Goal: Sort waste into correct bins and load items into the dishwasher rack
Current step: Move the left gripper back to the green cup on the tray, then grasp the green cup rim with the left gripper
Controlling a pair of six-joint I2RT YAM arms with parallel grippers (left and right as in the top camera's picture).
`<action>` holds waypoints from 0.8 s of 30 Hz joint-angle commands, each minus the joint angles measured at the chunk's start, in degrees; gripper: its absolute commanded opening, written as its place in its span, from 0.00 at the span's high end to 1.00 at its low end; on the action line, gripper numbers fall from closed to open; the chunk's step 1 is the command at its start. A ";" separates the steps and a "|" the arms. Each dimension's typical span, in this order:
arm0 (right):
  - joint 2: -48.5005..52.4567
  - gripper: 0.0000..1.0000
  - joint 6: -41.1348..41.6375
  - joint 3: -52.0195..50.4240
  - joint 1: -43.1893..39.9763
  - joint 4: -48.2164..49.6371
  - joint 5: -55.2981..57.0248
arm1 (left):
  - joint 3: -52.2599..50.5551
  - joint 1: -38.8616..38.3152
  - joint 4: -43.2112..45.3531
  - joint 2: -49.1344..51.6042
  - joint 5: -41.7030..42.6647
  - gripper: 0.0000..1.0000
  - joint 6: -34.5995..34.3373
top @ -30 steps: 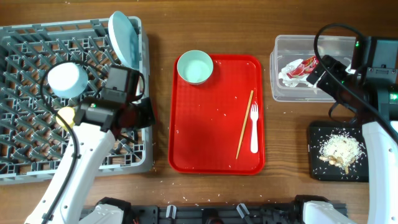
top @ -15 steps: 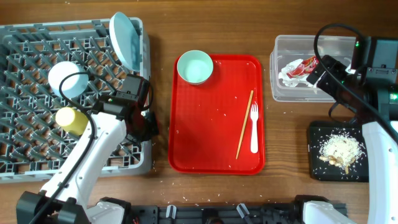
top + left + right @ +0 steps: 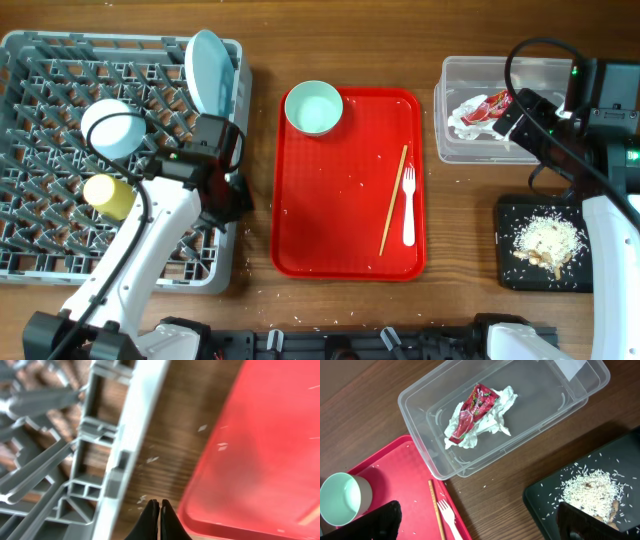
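the left gripper [image 3: 158,510] had its two fingers pressed together with nothing between them. its wrist camera showed them over the strip of bare wood between the right wall of the grey dishwasher rack [image 3: 120,278] and the left edge of the red serving tray [image 3: 340,240].

inside the rack, the light blue plate [image 3: 207,72] stood on edge near the back right corner. the light blue bowl [image 3: 112,128] sat further left, and the small yellow cup [image 3: 105,195] lay just in front of the bowl.

on the red tray, a pale green dish [image 3: 313,107] sat in the back left corner. the thin wooden chopstick [image 3: 393,200] and the white plastic fork [image 3: 408,205] lay side by side toward the right edge — close, and whether they touched could not be told. a few stray grains dotted the tray and the table [image 3: 260,40].

the right gripper [image 3: 479,512] was spread wide, its dark fingers at the two lower corners of its wrist view and holding nothing. it hung above the clear plastic tub [image 3: 450,140], and the red snack wrapper [image 3: 478,110] lay in that tub on its crumpled white paper. the rice scraps [image 3: 545,240] were heaped on the flat black tray [image 3: 510,275] — in front of the tub, with loose grains scattered around the heap.
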 commanded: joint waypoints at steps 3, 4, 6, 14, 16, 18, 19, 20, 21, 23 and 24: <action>0.39 0.01 0.11 -0.42 -0.17 0.26 0.96 | 5.35 -2.73 15.19 -1.14 15.93 0.37 5.79; 0.39 0.00 0.11 -0.42 -0.17 0.26 0.98 | 5.35 -4.07 18.91 -1.11 15.76 0.37 8.15; 0.39 0.00 0.13 -0.42 -0.17 0.26 0.98 | 5.35 -6.62 25.73 -0.81 13.46 0.33 12.57; 0.39 0.00 0.15 -0.42 -0.17 0.26 0.96 | 5.35 -13.07 46.82 8.63 -3.21 0.37 25.31; 0.39 0.00 0.13 -0.42 -0.17 0.26 0.96 | 5.35 -13.05 49.88 11.69 -3.19 0.37 25.31; 0.39 0.00 0.11 -0.42 -0.17 0.26 0.98 | 5.35 -13.05 54.07 15.52 -3.21 0.37 25.33; 0.39 0.00 0.13 -0.42 -0.17 0.26 0.98 | 5.35 -13.05 56.15 17.59 -3.19 0.36 25.53; 0.39 0.01 0.13 -0.42 -0.17 0.26 0.96 | 5.35 -13.05 58.05 19.52 -3.19 0.36 25.55; 0.39 0.00 0.11 -0.42 -0.17 0.26 0.96 | 5.35 -13.05 59.17 20.90 -3.19 0.36 25.68; 0.39 0.00 0.11 -0.42 -0.17 0.26 0.96 | 5.35 -13.11 60.37 23.58 -3.17 0.36 27.50; 0.39 0.00 0.13 -0.42 -0.17 0.26 0.96 | 5.35 -13.31 60.59 25.31 -2.91 0.36 29.24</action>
